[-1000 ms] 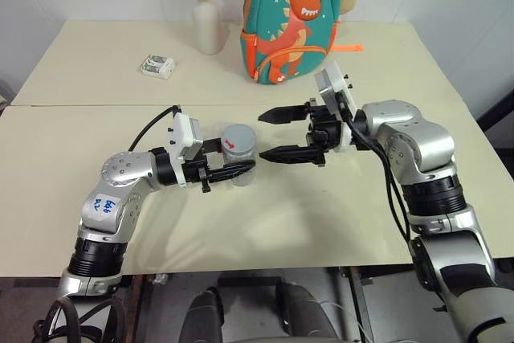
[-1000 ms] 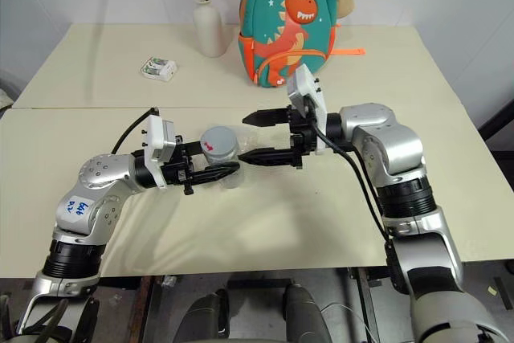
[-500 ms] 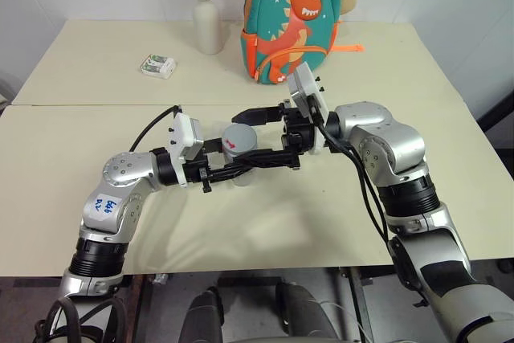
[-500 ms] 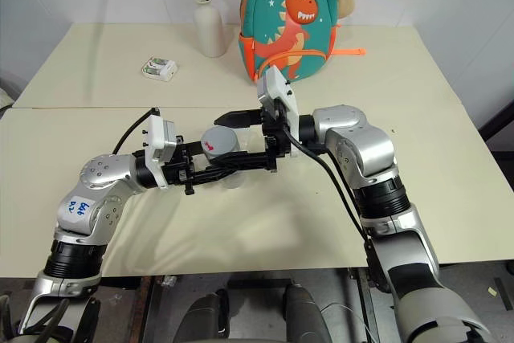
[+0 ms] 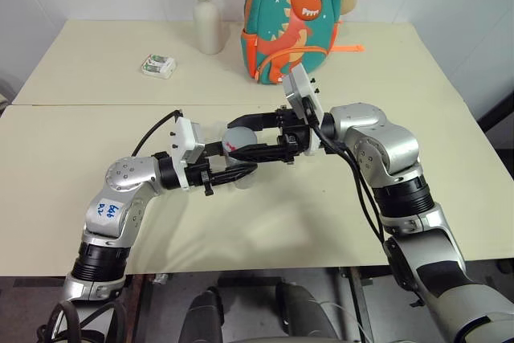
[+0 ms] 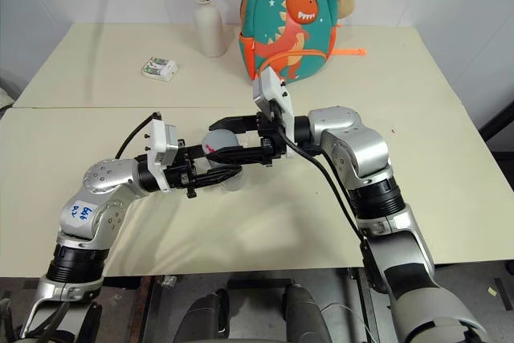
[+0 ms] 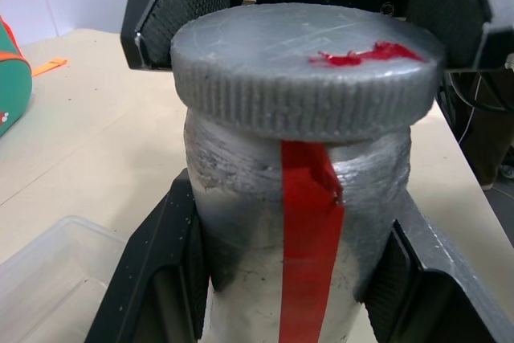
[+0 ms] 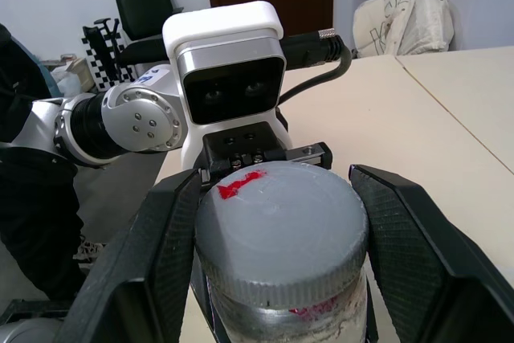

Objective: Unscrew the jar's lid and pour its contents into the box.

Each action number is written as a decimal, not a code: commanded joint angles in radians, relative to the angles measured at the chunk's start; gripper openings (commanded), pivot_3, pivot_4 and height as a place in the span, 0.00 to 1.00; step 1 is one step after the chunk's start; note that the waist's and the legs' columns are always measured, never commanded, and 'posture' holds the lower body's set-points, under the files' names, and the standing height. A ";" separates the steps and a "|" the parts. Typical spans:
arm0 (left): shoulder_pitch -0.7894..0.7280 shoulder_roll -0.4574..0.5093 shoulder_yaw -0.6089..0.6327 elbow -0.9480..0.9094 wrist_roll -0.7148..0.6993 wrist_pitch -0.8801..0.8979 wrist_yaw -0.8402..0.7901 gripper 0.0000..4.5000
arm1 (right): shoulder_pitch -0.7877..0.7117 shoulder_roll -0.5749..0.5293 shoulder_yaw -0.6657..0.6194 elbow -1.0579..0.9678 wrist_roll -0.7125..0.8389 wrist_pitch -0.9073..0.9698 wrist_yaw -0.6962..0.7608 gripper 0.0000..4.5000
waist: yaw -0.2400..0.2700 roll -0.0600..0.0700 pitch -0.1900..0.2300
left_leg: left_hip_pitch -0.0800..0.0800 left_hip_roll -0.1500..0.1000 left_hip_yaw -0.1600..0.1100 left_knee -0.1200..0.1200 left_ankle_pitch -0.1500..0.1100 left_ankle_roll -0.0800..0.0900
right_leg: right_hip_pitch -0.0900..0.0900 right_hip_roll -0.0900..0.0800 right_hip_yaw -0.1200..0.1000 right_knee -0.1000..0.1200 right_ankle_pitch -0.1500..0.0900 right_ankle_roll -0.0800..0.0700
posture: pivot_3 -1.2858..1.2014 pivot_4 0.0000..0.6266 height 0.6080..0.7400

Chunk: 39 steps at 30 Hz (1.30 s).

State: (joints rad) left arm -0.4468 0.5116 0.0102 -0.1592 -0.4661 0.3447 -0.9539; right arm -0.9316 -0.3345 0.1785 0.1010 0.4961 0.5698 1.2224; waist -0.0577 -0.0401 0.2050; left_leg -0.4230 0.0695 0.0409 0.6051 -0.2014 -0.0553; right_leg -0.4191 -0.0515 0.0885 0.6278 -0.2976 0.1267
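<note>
Two claws meet at centre of the near tabletop [image 5: 72, 150], both on one item. Left claw [image 5: 241, 171] comes in from the left, roughly level, fingers clamped on the body of the jar [image 5: 238, 153]; left wrist view shows both black pads pressed vs. the jar wall below the cap. Jar is upright, silvery-clear, w/ a red strip running down its side. Whether its base touches the tabletop: cannot tell.

Right claw [image 5: 241, 136] comes in from the right, pointing left, fingers set either side of the lid [image 8: 281, 230]. Right wrist view: the two pads flank the lid's ribbed rim, narrow setting, near pad against the rim; far pad contact cannot be confirmed. Lid is grey, round, seated on the jar mouth, red smear on top. Contents: not discernible through the wall.

Box [image 7: 56, 271]: clear plastic corner seen in left wrist view, lying on the tabletop beside the jar.

Far tabletop, well apart from the work: white vase [image 5: 208, 25] w/ dried sprigs, far left-centre; dinosaur backpack [image 5: 293, 18], teal and orange, just right of vase; small white-and-green packet [image 5: 158, 66] lying left of and nearer than the vase.

Right wrist view also shows a person's dark sleeve [image 8: 24, 102] beyond the table edge.
</note>
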 commanded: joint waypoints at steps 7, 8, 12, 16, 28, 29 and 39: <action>0.000 0.016 0.016 -0.041 -0.010 -0.013 -0.001 0.45 | -0.040 0.031 -0.057 -0.031 0.068 0.036 -0.025 0.64 | 0.000 0.000 0.000 | 0.000 0.000 0.000 0.000 0.000 0.000 | 0.000 0.000 0.000 0.000 0.000 0.000 | 0.52 0.24 1.00; 0.001 0.016 0.015 -0.042 -0.009 -0.013 -0.002 0.45 | -0.047 0.036 -0.072 -0.030 0.086 0.054 -0.033 0.64 | 0.000 0.000 0.000 | 0.000 0.000 0.000 0.000 0.000 0.000 | 0.000 0.000 0.000 0.000 0.000 0.000 | 0.52 0.24 1.00; 0.001 0.018 0.014 -0.042 -0.010 -0.011 -0.002 0.45 | -0.074 0.047 -0.137 -0.027 0.165 0.131 -0.070 0.64 | 0.000 0.000 0.000 | 0.000 0.000 0.000 0.000 0.000 0.000 | 0.000 0.000 0.000 0.000 0.000 0.000 | 0.52 0.24 1.00; -0.001 0.020 0.015 -0.040 -0.011 -0.011 -0.005 0.45 | -0.075 0.030 -0.155 -0.027 0.158 0.125 -0.097 0.64 | 0.001 0.000 0.000 | 0.000 0.000 0.000 0.000 0.000 0.000 | 0.000 0.000 0.000 -0.001 0.000 0.000 | 0.52 0.24 1.00; 0.091 0.089 0.124 -0.127 -0.098 0.053 0.002 0.45 | 0.353 -0.103 -0.292 0.019 -0.073 -0.232 -0.322 0.64 | 0.001 0.000 0.000 | -0.001 0.000 0.001 -0.002 -0.001 0.000 | 0.000 0.000 0.000 -0.004 0.000 0.000 | 0.52 0.24 1.00; 0.096 0.091 0.129 -0.129 -0.101 0.056 0.004 0.45 | 0.383 -0.096 -0.300 0.035 -0.087 -0.262 -0.345 0.64 | -0.001 0.000 0.000 | 0.000 0.000 0.001 -0.002 -0.001 0.000 | 0.000 0.000 0.001 -0.003 0.000 0.000 | 0.52 0.24 1.00; 0.081 0.093 0.150 -0.129 -0.129 0.091 0.034 0.45 | 0.447 -0.088 -0.297 0.375 -0.212 -0.566 -0.385 0.64 | -0.010 0.000 0.000 | 0.002 0.000 0.001 0.005 -0.001 0.000 | 0.004 0.001 0.004 -0.002 -0.003 -0.005 | 0.52 0.24 1.00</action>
State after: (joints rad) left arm -0.3490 0.5989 0.1440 -0.2609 -0.5672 0.4373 -0.9245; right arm -0.4792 -0.4231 -0.1051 0.4714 0.2868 0.0429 0.8345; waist -0.0673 -0.0402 0.2050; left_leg -0.4209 0.0696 0.0427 0.6105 -0.2019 -0.0554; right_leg -0.4152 -0.0505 0.0930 0.6255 -0.3004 0.1219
